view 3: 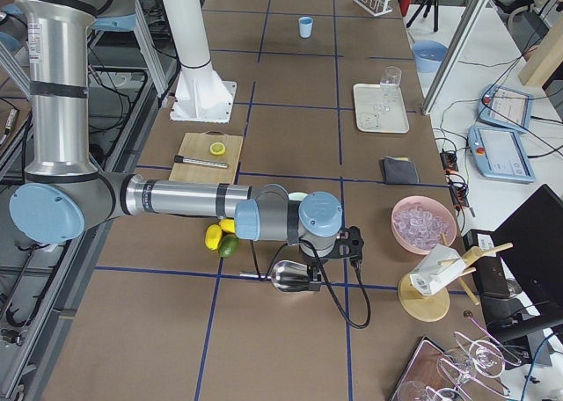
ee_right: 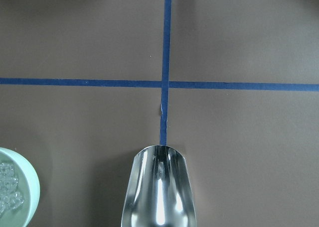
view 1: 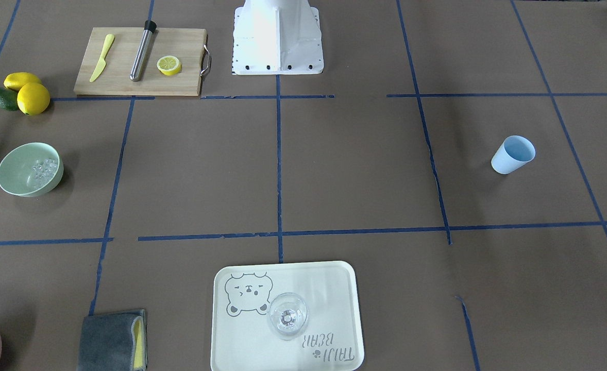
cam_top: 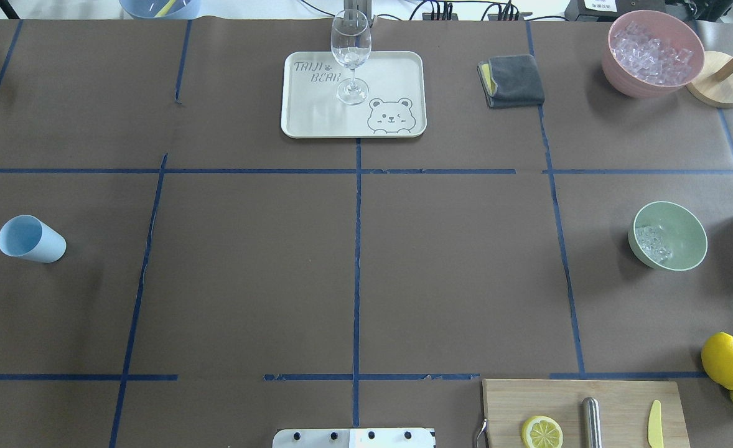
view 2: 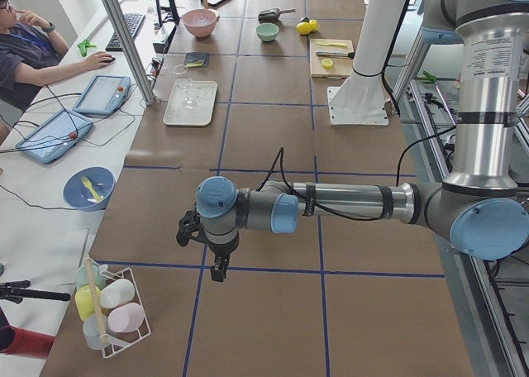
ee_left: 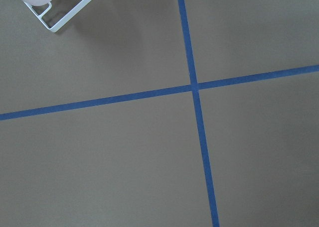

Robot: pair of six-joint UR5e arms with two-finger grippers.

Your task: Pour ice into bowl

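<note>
step: pour looks done. Ice (cam_top: pixel 653 242) already sits in the bowl (cam_top: pixel 668 235), heaped to one side of the floor; judged from this alone, the arm is in the after-pour / retreat phase.
bowl loc: on the table (cam_top: pixel 366 274), robot's R side, upright, near the lemons (cam_top: pixel 725 359), well apart from the pink container (cam_top: pixel 653 53).
scoop: metal scoop (ee_right: pixel 159 189) reads empty & roughly level in R wrist view, mouth pointing away from cam over a tape cross (ee_right: pixel 165 82). Bowl rim just shows at that view's L edge, apart from the scoop, no contact.
R claw: right gripper (view 3: pixel 308 265) is seen only from the side cam, fingers not visible in wrist view, so can't tell open vs closed. The scoop sticks out from under the wrist cam, but can't tell if it's held.
L claw: left gripper (view 2: pixel 218 265) hovers over bare table at the far L end, nothing near its tips. State: can't tell. Its wrist cam shows only tape lines & a white rack (ee_left: pixel 60 10) corner.
next move needs: if more ice is wanted, get the scoop to the pink container (still full), dig in, carry it level back to the bowl, tip over the centre. If not, leave the scoop clear of the bowl rim.
watch: scoop is near the rim; a sideways sweep could nudge the bowl.
</note>
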